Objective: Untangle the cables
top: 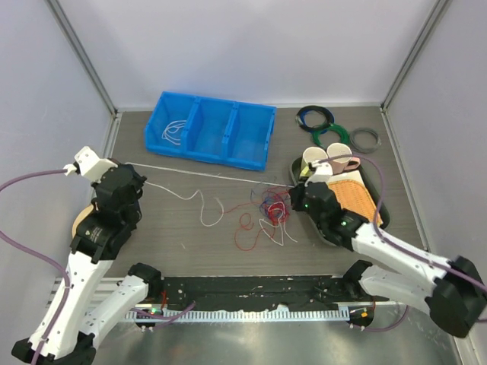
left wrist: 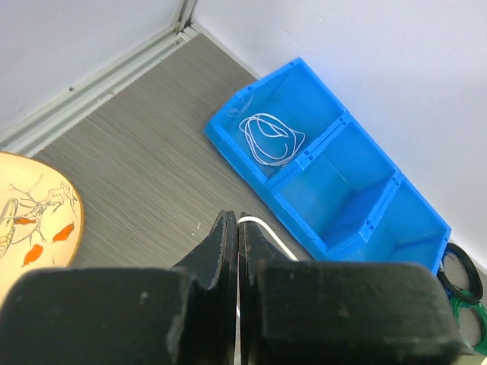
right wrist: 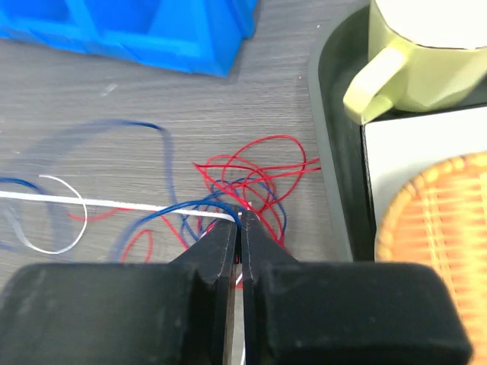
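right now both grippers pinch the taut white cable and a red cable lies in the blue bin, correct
Not quite: the loose cable lying in the blue bin is white, not red, as the left wrist view shows. The rest holds: the left gripper and right gripper both pinch the taut white cable.

Worktop (top: 190, 243): dark grey wood-grain surface, the grain running left to right.
Back wall (top: 251, 46): plain pale panel, matte.
Side walls: the same pale panels, left wall (top: 38, 91) and right wall (top: 456, 91).
Corner posts: grey metal strips at back left (top: 82, 57) and back right (top: 415, 53), leaning outward in the top view.
Wall foot: light grey metal rail (left wrist: 99, 84) where worktop meets panel.
Light: soft and even with faint shadows; glare on the metal sheet (top: 251, 342) at the near edge.
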Tool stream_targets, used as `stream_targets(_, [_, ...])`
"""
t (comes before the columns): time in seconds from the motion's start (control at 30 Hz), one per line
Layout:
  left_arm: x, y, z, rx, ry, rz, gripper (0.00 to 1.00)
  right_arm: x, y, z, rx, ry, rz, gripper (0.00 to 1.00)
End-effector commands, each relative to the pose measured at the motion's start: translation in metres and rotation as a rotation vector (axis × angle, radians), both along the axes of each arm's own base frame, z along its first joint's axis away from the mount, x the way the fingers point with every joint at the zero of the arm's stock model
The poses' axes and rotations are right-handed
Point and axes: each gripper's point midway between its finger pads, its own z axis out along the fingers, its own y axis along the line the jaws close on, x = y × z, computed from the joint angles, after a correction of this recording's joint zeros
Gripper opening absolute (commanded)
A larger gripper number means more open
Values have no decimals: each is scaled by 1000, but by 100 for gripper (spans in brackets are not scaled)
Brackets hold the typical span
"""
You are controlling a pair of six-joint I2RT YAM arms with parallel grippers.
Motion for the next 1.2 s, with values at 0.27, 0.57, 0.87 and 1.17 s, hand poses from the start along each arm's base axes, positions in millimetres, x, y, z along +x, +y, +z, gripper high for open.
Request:
stream_targets(0.27, [-3,13,30,42,-53,61,0,-27,-56,26,85,-97,-143,18])
stream_targets(0.57, [32,-46,59,16,-130,-245,0,-35,-14,22,119,-93,100,63])
stream_targets(0.87, [48,-76,113,15,-224,-386,0,-63,40,45,266,-173,449,73])
stream_targets(1.17, [48,-79,208,84,-345,-417,0,-66,47,52,276,-220,510,73])
